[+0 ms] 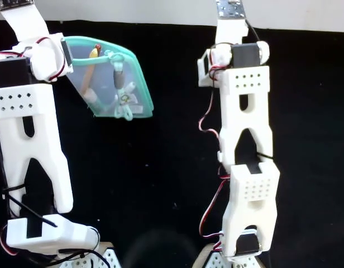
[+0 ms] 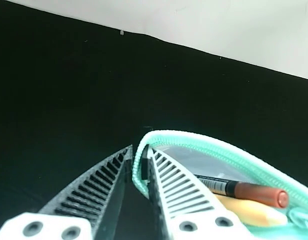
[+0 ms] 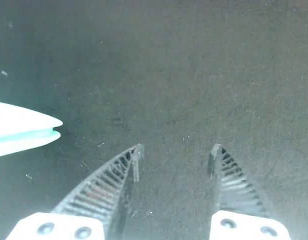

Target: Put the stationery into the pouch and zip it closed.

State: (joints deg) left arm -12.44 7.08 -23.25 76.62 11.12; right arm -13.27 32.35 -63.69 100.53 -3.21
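Observation:
A clear pouch (image 1: 113,78) with a teal zipper edge is held off the black table at the back left, with pens and other stationery inside it. My left gripper (image 2: 139,155) is shut on the pouch's teal rim (image 2: 144,145). Through the clear side of the pouch I see a brown-capped pen (image 2: 244,191) and a yellow item (image 2: 249,210). My right gripper (image 3: 175,152) stands open over bare black cloth with nothing between its fingers. A corner of the pouch (image 3: 24,129) lies off to its side. In the high view the right arm (image 1: 245,128) stands at the centre right.
Black cloth (image 1: 161,178) covers the table, with a white wall (image 2: 219,30) along its far edge. The left arm's white body (image 1: 27,128) takes up the left side.

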